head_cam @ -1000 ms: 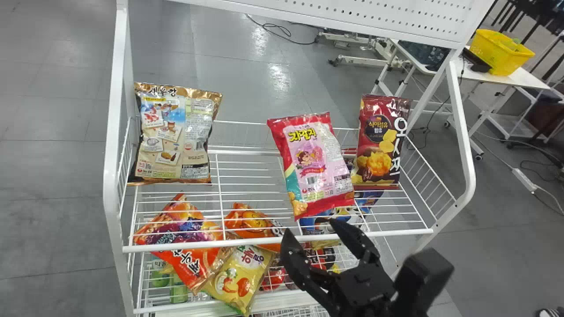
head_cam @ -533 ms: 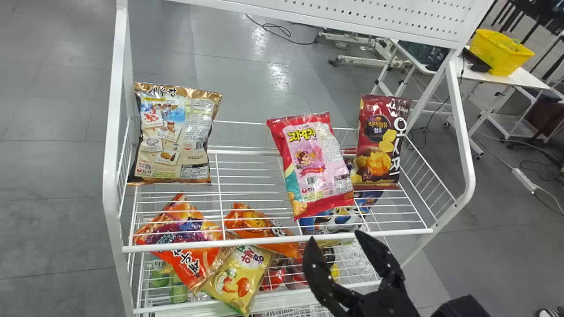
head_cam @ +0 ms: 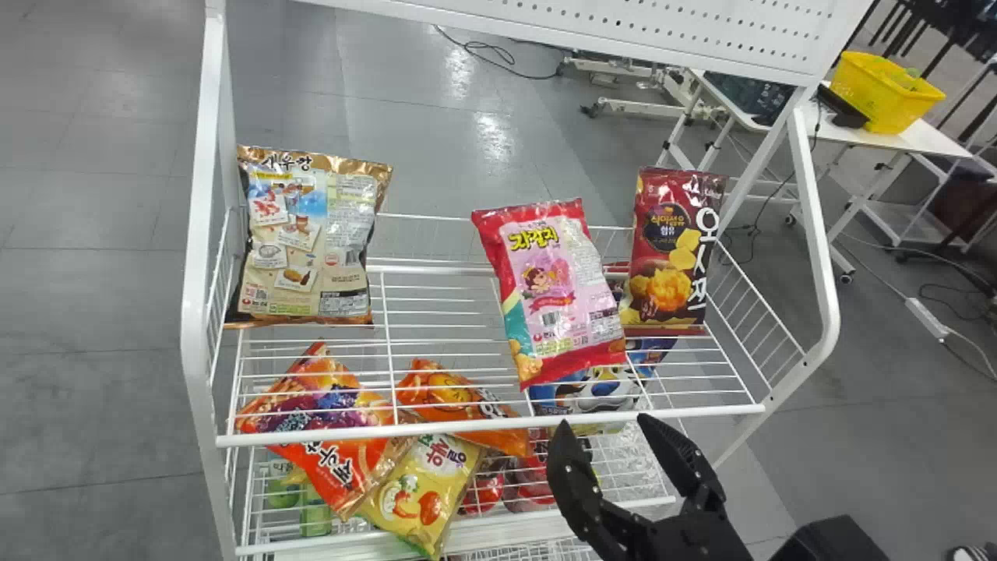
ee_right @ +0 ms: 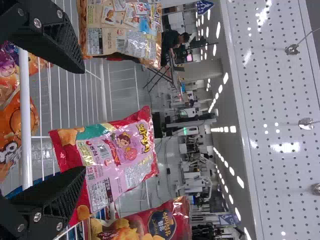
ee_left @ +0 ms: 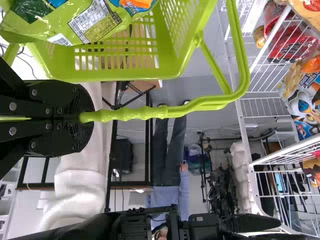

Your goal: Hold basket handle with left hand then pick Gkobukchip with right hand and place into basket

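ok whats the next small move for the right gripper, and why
Probably ease the right gripper forward toward the snack bags before closing: it hangs open and empty in front of the rack, while the left gripper holds the basket handle.

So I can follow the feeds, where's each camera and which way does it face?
Head view: on the head, facing forward and down at the rack; right tool shows.
Left wrist view: on the left wrist, facing across the basket, rack at one side; left tool grips the handle, right arm beyond.
Right wrist view: on the right wrist, facing out over the rack; right tool, open, shows.
Head and right wrist views share the pink bag and red bag.
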### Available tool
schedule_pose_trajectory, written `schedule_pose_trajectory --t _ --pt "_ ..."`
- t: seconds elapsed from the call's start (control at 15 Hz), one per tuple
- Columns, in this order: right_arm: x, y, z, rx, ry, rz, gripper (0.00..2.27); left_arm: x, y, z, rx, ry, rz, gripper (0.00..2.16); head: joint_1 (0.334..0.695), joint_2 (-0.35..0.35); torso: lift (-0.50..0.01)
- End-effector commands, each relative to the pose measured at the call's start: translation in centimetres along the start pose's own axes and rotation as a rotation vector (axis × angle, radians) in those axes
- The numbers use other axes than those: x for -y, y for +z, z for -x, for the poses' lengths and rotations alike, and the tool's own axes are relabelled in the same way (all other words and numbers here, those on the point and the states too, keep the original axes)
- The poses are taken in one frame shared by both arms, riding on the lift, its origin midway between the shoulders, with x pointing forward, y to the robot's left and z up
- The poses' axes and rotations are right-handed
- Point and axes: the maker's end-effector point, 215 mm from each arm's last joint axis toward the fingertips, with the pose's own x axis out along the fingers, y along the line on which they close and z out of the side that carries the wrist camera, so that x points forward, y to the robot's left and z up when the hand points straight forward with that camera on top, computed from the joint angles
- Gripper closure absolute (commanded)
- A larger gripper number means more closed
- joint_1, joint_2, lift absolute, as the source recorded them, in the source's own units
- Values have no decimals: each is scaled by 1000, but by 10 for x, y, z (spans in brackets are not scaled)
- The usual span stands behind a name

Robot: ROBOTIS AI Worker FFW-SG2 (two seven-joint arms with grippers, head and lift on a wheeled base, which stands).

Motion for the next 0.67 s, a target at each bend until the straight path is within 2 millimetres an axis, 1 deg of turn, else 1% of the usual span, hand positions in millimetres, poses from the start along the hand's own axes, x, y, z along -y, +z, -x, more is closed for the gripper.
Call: schedule_pose_trajectory --t 0.0,0.6 --pt "-1 1 0 2 -1 -2 137 2 0 0 2 0 -1 1966 695 -350 -32" --pt "4 8 -1 29 -13 3 140 5 -4 -1 -2 -5 -1 1970 695 -350 -32"
